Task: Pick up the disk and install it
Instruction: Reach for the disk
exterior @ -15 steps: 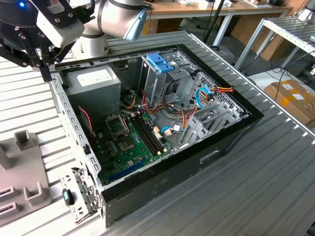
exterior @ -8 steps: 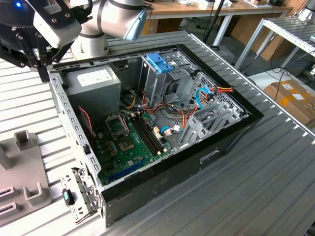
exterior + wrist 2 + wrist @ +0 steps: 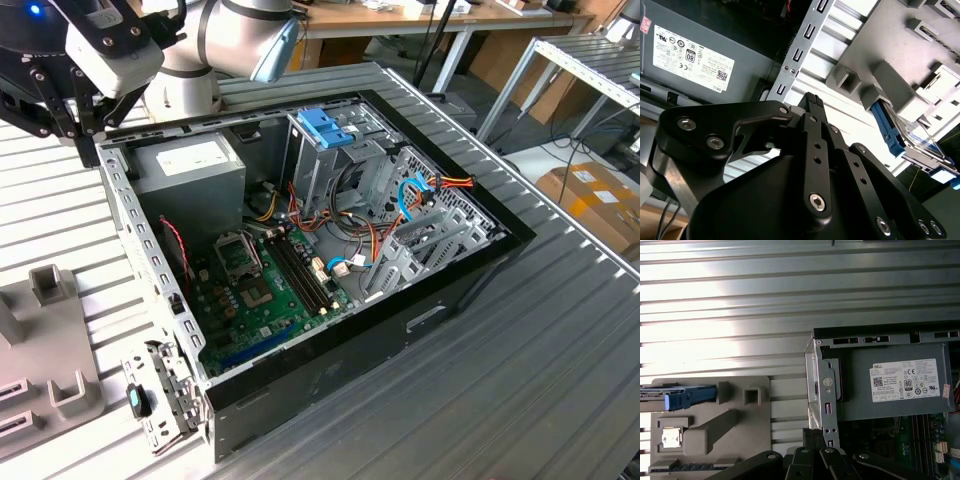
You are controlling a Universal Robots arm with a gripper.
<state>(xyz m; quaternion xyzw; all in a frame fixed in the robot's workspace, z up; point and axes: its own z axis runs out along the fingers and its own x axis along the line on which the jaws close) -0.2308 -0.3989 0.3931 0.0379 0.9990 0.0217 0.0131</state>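
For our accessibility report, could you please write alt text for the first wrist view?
The disk, with blue side rails, sits in a grey fixture on a ribbed metal table, apart from the gripper. Beside it stands an open computer case.

Blue-railed disk, black tool, white-labelled grey box, green motherboard, ribbed silver table.

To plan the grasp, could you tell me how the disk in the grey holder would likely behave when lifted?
The disk looks like a flat metal-cased slab, so probably stiff and dense. Its blue plastic rail may prove slippery. It appears to stand on edge in the grey holder, so it might tip once freed.
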